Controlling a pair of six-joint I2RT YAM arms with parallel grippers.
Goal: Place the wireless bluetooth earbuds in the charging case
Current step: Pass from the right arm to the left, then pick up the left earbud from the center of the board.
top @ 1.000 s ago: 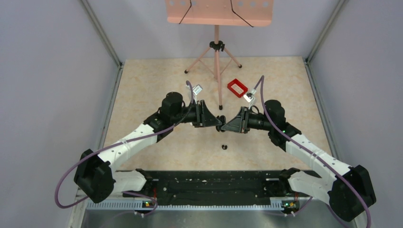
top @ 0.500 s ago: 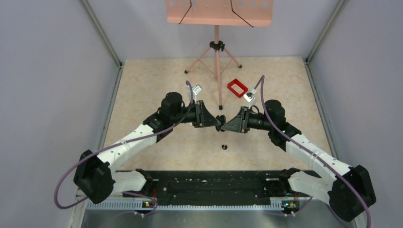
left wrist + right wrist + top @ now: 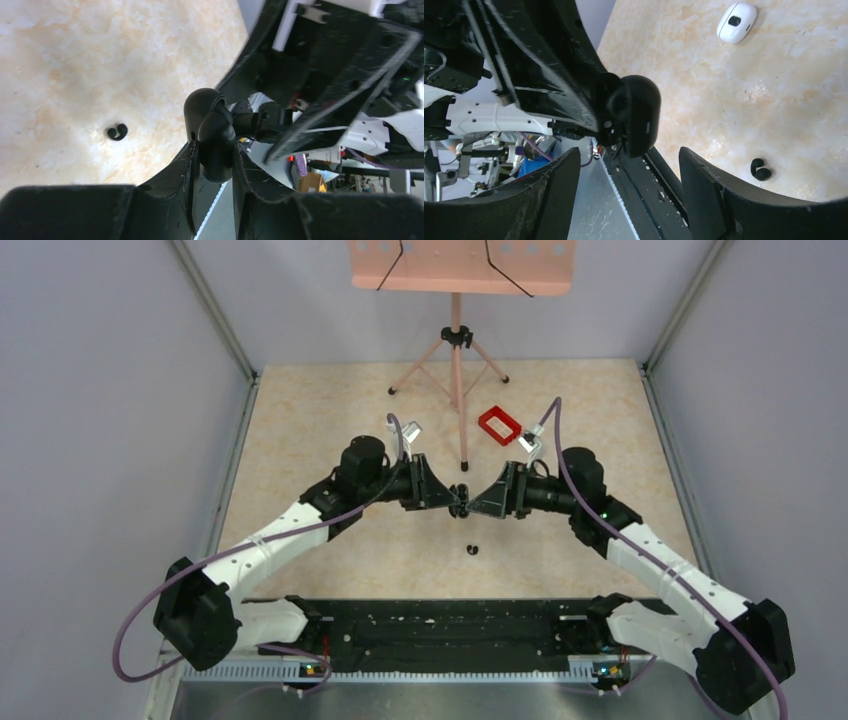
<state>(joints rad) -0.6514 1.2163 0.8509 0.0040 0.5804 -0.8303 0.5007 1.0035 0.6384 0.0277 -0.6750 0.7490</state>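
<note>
The charging case (image 3: 212, 131), glossy black and oval, hangs above the table with my left gripper (image 3: 214, 152) shut on its lower end; its lid looks ajar. In the top view the case (image 3: 461, 492) sits between the two arms' tips. My right gripper (image 3: 629, 172) is open, its fingers spread wide just short of the case (image 3: 638, 114) and not touching it. One tiny black earbud (image 3: 473, 549) lies loose on the table below and in front of the grippers. The same earbud (image 3: 117, 132) shows in the left wrist view, and the earbud (image 3: 760, 169) in the right wrist view.
A red rectangular frame (image 3: 498, 425) lies behind the right arm. A pink tripod stand (image 3: 457, 360) rises at the back centre. A small white rounded object (image 3: 736, 22) rests on the table. A black rail (image 3: 440, 625) runs along the near edge, and grey walls enclose the table.
My right gripper has opened and let go of the case, and that arm has pulled back slightly. My left gripper has closed on the case and holds it in the same place.
</note>
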